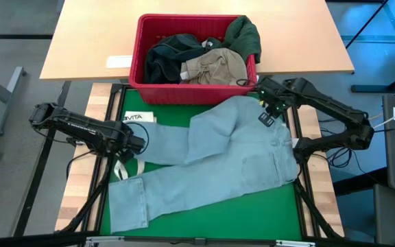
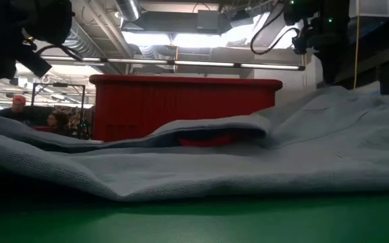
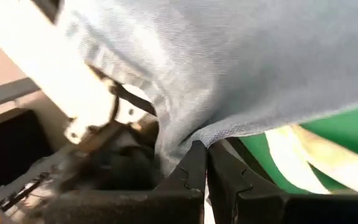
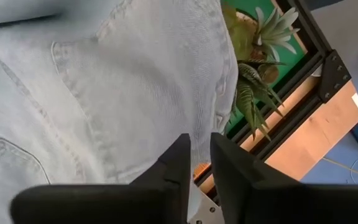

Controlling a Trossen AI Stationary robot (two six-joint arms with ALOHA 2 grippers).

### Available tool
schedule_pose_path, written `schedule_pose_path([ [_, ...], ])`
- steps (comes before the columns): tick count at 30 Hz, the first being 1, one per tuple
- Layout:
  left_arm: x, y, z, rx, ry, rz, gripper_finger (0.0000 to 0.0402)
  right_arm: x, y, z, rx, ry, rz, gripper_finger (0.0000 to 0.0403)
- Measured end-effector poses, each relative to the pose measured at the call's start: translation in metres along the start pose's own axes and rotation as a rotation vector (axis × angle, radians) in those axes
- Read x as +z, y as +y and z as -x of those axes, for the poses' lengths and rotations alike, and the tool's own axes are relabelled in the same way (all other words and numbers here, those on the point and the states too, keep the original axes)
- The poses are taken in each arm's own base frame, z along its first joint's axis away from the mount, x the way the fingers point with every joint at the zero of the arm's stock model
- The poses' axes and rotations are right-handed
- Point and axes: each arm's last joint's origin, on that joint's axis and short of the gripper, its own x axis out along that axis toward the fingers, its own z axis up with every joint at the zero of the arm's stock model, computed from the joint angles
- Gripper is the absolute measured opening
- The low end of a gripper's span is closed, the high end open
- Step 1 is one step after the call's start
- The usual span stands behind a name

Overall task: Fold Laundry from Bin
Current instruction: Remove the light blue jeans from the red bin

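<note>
Left fingers (image 3: 205, 155) pinched on jeans (image 1: 238, 154); right fingers (image 4: 199, 155) slightly parted above them.

Your left arm is reaching in from the left side, and the left gripper (image 3: 205, 163) is pinching with its fingers pressed together. Your right arm is bending at the elbow on the right side; the right gripper (image 4: 199, 163) is pointing downward, its fingers standing slightly apart, gripping nothing.
</note>
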Motion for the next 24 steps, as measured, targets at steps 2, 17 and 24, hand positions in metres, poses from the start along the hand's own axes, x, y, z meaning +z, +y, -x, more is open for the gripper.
schedule_pose_path([
  [2, -0.0001, 0.0015, 0.0, 0.024, -0.013, 0.009, 0.0, -0.0004, 0.0002, -0.001, 0.001, 0.005, 0.001, 0.0081],
  [17, -0.0034, -0.0003, 0.0002, -0.046, 0.1, -0.045, 0.003, -0.0006, 0.0004, -0.0014, 0.006, 0.008, 0.003, 0.0179],
  [24, -0.0033, -0.0027, 0.0009, -0.088, 0.123, -0.046, 0.0123, -0.0007, 0.0015, -0.0014, 0.043, 0.014, 0.003, 0.0178],
])
